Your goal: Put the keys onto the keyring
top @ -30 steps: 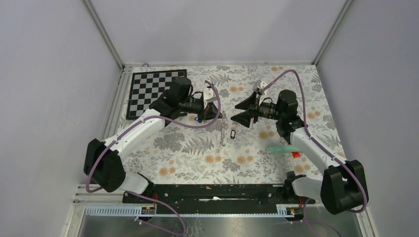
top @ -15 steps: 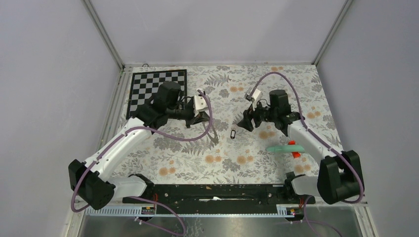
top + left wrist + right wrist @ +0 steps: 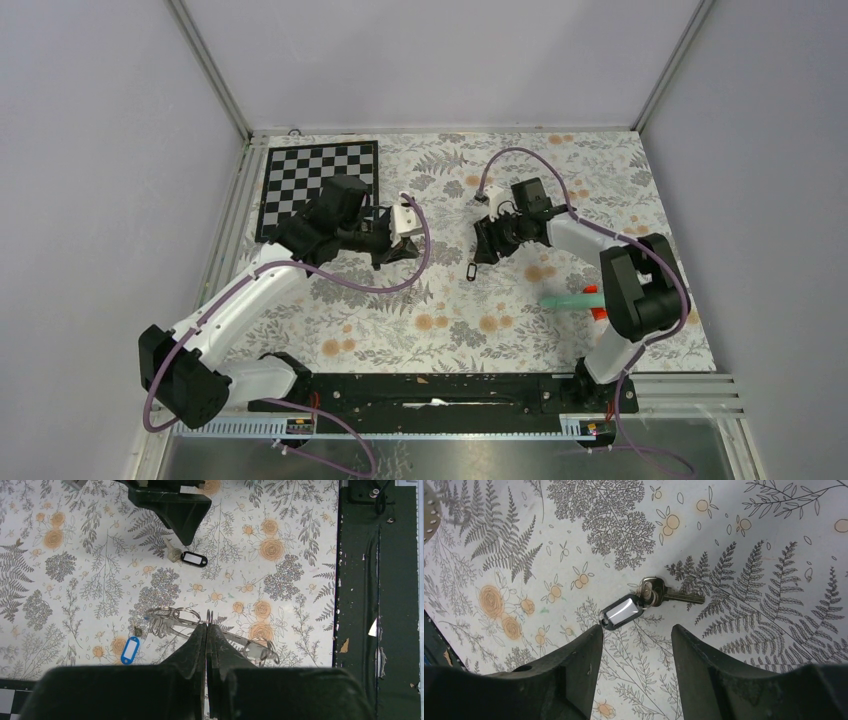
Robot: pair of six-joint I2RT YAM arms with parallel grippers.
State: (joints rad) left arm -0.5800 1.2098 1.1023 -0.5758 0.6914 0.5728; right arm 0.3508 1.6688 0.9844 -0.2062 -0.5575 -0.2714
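Observation:
My left gripper (image 3: 208, 626) (image 3: 405, 247) is shut on a thin metal ring seen edge-on, part of the keyring (image 3: 172, 618), a bunch of wire rings on a flat metal strip. A blue-tagged key (image 3: 129, 650) lies by those rings; whether it is attached I cannot tell. The black-tagged key (image 3: 630, 609) (image 3: 471, 271) lies flat on the floral cloth. My right gripper (image 3: 636, 635) (image 3: 487, 246) hovers low over it, open. Its left fingertip is close to the end of the tag, and nothing is between the fingers.
A black-and-white chequered board (image 3: 318, 185) lies at the back left. A teal stick (image 3: 568, 300) with a red piece (image 3: 598, 313) rests beside the right arm. The dark metal rail (image 3: 380, 580) runs along the near table edge.
My right arm swung in and dropped low over the black-tagged key, its jaws narrowing a little. My left gripper drew back left and lower with the rings, then stayed put.

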